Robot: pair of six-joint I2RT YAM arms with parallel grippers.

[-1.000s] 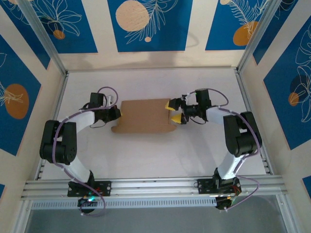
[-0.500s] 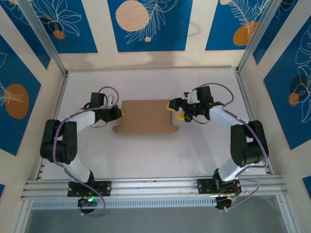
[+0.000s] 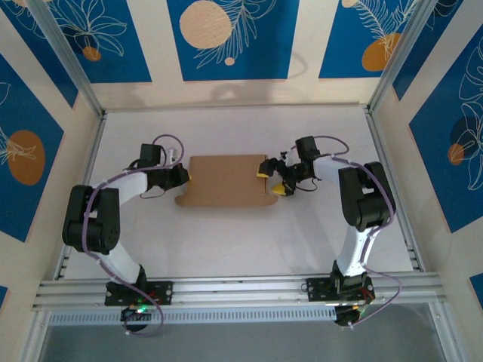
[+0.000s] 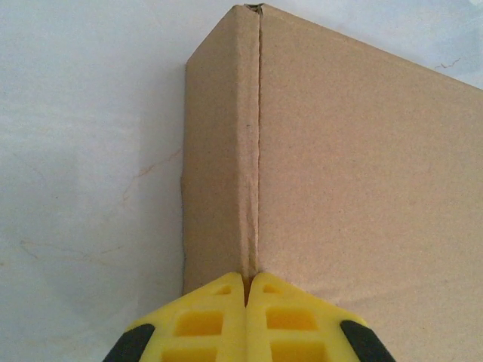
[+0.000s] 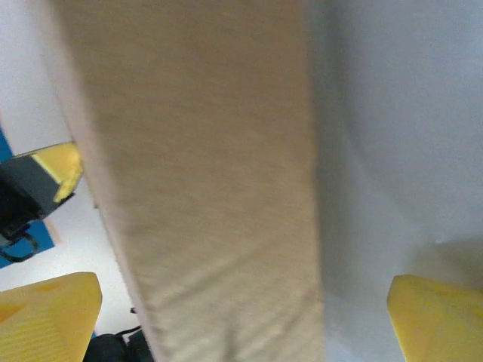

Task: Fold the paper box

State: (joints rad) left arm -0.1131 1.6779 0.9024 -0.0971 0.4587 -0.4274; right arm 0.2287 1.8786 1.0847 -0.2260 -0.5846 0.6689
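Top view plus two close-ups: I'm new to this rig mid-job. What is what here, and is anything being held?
The top view looks down on two robot arms bolted at the near edge of the table. Each close-up comes from a camera on one wrist. A brown paper box lies between the arms. The left fingers are shut, tips at the box's left edge; whether they pinch cardboard is unclear. The right fingers stand open on either side of the box's right edge, not gripping; that picture is blurred.
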